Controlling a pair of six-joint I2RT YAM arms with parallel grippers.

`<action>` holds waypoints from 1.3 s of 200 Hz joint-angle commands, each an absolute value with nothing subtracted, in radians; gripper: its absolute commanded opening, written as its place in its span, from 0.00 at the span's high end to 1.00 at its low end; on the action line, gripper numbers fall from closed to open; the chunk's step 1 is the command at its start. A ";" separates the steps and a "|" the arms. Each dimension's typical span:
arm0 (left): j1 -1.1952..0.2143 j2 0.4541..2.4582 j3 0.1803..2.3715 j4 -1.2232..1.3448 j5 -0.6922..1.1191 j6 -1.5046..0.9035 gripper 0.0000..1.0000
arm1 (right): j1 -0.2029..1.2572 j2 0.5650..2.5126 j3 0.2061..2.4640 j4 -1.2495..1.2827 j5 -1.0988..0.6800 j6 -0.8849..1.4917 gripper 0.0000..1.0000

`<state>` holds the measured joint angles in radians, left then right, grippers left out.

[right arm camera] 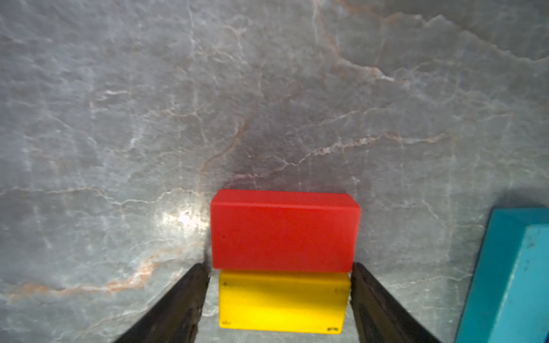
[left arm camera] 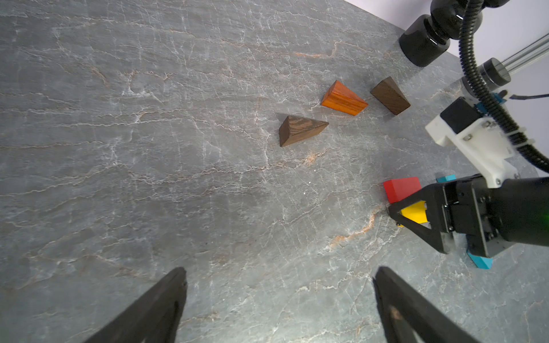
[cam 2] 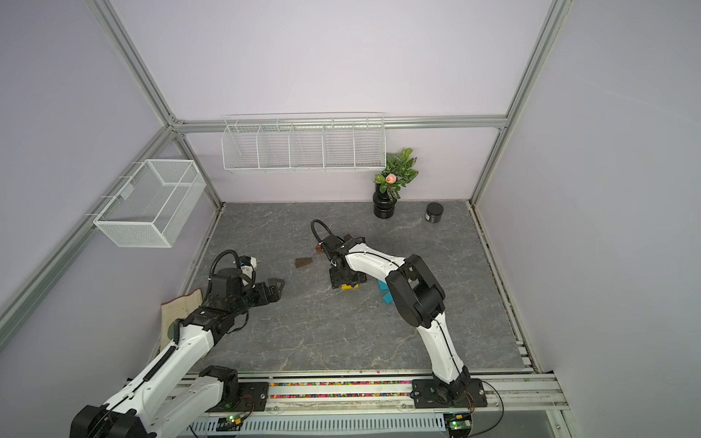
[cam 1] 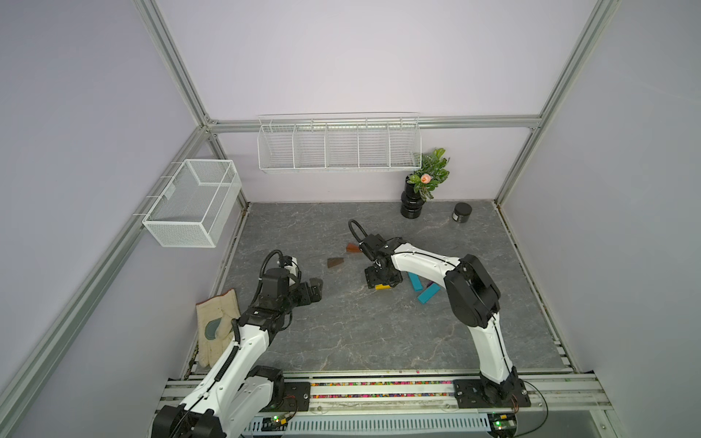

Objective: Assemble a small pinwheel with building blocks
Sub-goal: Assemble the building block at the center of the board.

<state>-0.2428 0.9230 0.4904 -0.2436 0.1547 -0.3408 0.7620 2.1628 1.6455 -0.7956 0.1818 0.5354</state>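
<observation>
Right tool (right arm camera: 279,267) straddles yellow block (right arm camera: 282,300), butted against red block (right arm camera: 283,231), mid-frame on worktop (cam 1: 341,322) (clamped or loose: cannot tell). Left tool (left arm camera: 279,273) apart, idle. Risk: skewed retreat drags yellow, splitting square centre.

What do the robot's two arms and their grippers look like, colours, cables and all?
The left arm and right arm have smooth white shells with bulky black joints. A black corrugated cable loops at each wrist, beside a white camera mount. The left gripper and right gripper are matte black with tapering, open-framed triangular fingers.
</observation>
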 commanded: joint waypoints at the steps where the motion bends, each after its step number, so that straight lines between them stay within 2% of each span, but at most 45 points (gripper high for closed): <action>1: -0.248 0.920 0.483 -0.232 0.150 -0.360 0.00 | 0.766 2.134 1.629 -0.808 0.175 0.560 0.26; 74: -0.248 0.923 0.483 -0.230 0.148 -0.359 0.01 | 0.767 2.146 1.634 -0.795 0.184 0.562 0.32; 260: -0.248 0.926 0.480 -0.226 0.149 -0.361 0.00 | 0.758 2.183 1.669 -0.788 0.202 0.551 0.33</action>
